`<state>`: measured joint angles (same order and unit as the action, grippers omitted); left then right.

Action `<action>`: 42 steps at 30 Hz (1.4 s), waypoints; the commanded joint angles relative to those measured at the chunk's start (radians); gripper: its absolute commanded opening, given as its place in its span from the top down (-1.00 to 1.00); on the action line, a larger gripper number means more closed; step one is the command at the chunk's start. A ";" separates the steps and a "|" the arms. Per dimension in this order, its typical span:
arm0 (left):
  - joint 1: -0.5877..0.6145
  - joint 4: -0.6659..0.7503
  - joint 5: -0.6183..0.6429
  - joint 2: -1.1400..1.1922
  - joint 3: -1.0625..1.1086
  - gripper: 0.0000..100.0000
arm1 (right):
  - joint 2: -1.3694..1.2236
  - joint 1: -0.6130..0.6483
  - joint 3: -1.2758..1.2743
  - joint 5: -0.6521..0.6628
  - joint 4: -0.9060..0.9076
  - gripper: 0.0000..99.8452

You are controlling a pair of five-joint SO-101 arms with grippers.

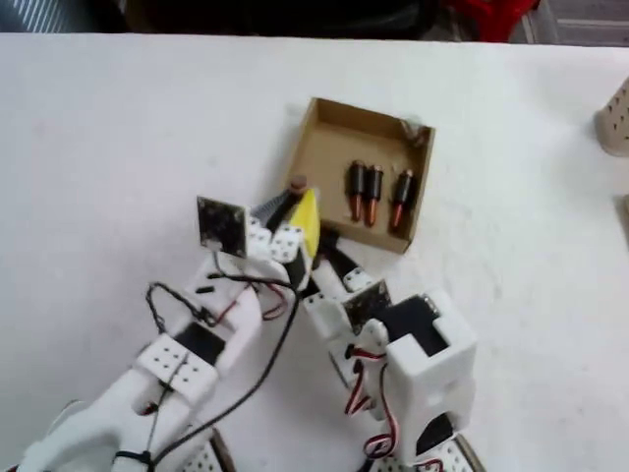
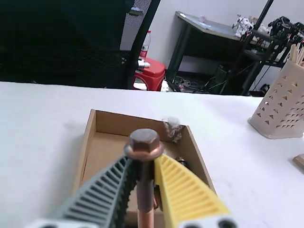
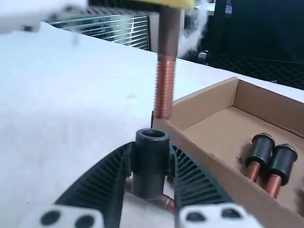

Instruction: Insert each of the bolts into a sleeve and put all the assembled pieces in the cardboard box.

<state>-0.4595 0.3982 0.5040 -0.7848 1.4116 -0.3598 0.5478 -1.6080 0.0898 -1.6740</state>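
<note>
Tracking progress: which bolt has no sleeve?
The bolt in the left gripper, threads bare; the three in the box are sleeved.

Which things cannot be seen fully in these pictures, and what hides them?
High view: the black cylindrical sleeve is hidden under the left gripper.
Left wrist view: its fingers cover much of the brown cardboard box.
Right wrist view: the copper hex-head bolt loses its head at the top edge.
</note>
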 commanded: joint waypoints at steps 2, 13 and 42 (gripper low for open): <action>0.010 0.032 0.014 -0.012 -0.060 0.95 | 0.033 0.005 -0.011 -0.002 -0.022 0.97; -0.013 0.032 0.017 -0.110 0.049 0.95 | 0.033 0.004 -0.011 0.002 -0.025 0.97; -0.013 -0.055 0.015 0.124 -0.138 0.95 | 0.035 0.004 -0.011 0.003 -0.027 0.97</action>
<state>-0.4595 0.2585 0.5117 -0.7940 1.3779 -0.3598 0.5493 -1.6080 0.0913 -1.6740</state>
